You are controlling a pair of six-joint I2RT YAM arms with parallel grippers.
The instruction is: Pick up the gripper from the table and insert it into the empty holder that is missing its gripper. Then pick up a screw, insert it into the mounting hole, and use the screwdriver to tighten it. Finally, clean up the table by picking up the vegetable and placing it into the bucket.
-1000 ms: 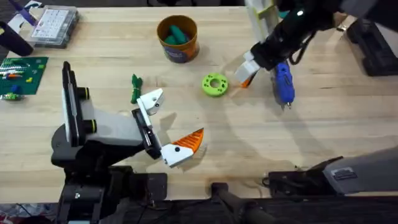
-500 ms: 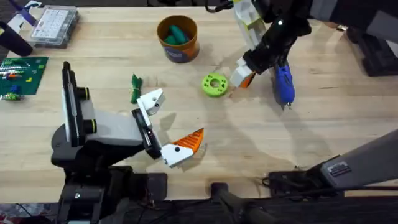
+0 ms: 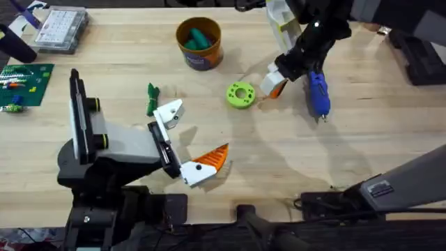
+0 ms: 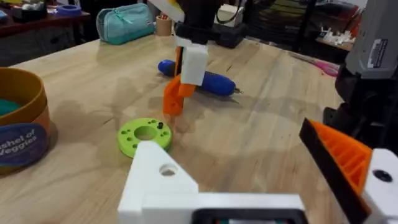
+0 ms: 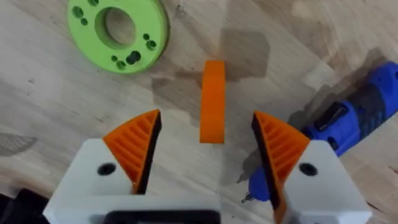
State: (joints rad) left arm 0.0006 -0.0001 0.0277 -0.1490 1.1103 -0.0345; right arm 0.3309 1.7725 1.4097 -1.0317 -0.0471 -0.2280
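Note:
The orange ribbed gripper (image 5: pixel 212 101) stands upright on the table between the green ring and the screwdriver. My right gripper (image 3: pixel 273 84) hangs open just over it, one orange pad on each side, not touching. The blue screwdriver (image 3: pixel 318 94) lies just right of it. My left gripper (image 3: pixel 189 136) is open: one finger carries an orange pad (image 3: pixel 212 158), the other is the bare white holder (image 3: pixel 169 111). The dark green vegetable (image 3: pixel 151 99) lies beside the holder. The orange bucket (image 3: pixel 198 43) stands at the back with something teal inside.
A lime green flat ring (image 3: pixel 241 95) with a small dark piece in one hole lies left of the right gripper. A clear parts box (image 3: pixel 61 28) and a green board (image 3: pixel 24 84) sit far left. Black equipment (image 3: pixel 418 56) stands at the right edge.
The right arm has lowered its gripper toward the orange gripper. The left arm and the objects on the table have stayed still.

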